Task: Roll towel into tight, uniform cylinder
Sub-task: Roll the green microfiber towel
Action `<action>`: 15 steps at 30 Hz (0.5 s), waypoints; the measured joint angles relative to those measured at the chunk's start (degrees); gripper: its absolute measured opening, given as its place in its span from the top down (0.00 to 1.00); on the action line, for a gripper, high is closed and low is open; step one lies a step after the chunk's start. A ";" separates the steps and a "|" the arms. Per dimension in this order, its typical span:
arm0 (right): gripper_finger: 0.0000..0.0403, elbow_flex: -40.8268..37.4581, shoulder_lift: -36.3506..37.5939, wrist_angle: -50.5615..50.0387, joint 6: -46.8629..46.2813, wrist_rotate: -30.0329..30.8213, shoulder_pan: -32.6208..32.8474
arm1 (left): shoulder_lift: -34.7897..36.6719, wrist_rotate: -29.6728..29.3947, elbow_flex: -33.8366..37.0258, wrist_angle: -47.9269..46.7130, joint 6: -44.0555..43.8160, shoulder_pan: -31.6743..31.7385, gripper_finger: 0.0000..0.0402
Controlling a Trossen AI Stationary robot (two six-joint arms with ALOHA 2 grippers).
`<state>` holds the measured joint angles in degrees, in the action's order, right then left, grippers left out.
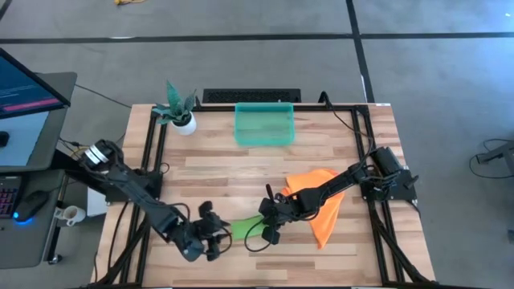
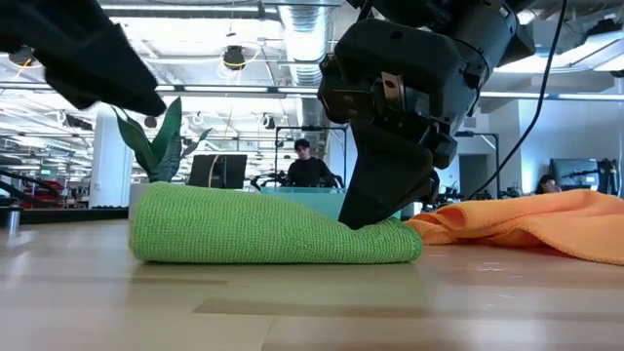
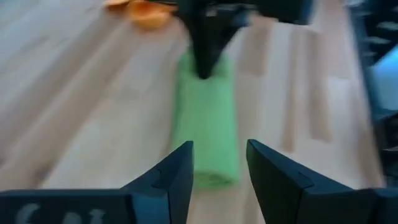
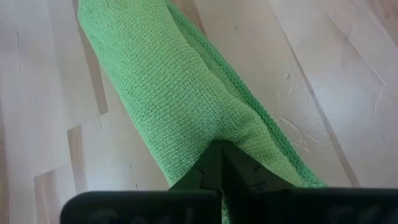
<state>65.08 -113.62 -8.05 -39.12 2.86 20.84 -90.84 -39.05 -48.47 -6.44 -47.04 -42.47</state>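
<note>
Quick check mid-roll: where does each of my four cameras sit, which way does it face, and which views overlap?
High: above the table, looking straight down; both arms show, left gripper and right gripper at the green towel.
Low: at tabletop height, looking across; the right gripper presses the towel's end, orange cloth behind.
Left wrist: looks past its open fingers along the towel.
Right wrist: looks past its shut fingers pinching the towel.
Shared: all four see the green towel.

Green towel [image 2: 273, 226] rolled into flattish cylinder, lying near table's front edge.
</note>
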 joint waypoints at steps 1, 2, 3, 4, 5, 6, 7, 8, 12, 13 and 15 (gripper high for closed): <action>0.94 0.00 0.00 -0.01 0.01 0.01 0.00 | -0.25 1.20 0.78 4.06 2.54 0.46 0.65; 0.94 0.00 0.02 0.00 0.01 -0.01 0.00 | -0.32 2.53 1.32 7.53 5.01 0.90 0.65; 0.94 0.00 0.02 0.05 0.01 -0.01 -0.02 | -0.30 3.39 1.75 10.33 7.22 1.40 0.65; 0.94 0.00 0.02 0.04 0.01 0.03 -0.07 | -0.28 4.13 1.83 11.96 8.79 1.95 0.65; 0.94 0.00 0.02 0.06 0.01 0.01 -0.07 | -0.28 4.33 1.80 12.49 9.69 2.44 0.64; 0.94 0.00 0.01 0.19 0.01 -0.01 -0.07 | -0.28 4.36 1.70 12.43 10.01 3.01 0.64; 0.94 0.00 0.00 0.24 0.01 0.01 -0.07 | -0.28 4.36 1.64 12.45 10.10 3.46 0.63; 0.94 0.00 0.00 0.25 0.01 0.03 -0.06 | -0.28 4.51 1.62 12.43 10.11 3.97 0.62; 0.94 0.02 -0.07 0.73 0.01 -0.01 -0.07 | -0.28 8.74 1.59 9.67 8.59 6.09 0.54; 0.94 0.02 -0.07 0.80 0.01 -0.01 -0.07 | -0.28 9.83 1.59 8.97 7.57 6.60 0.52; 0.94 0.00 -0.07 0.81 0.03 0.01 -0.07 | -0.26 12.07 1.57 7.60 5.48 7.73 0.46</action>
<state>65.08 -113.69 -7.25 -39.09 2.87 20.78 -91.10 -26.99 -46.89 1.15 -41.56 -34.74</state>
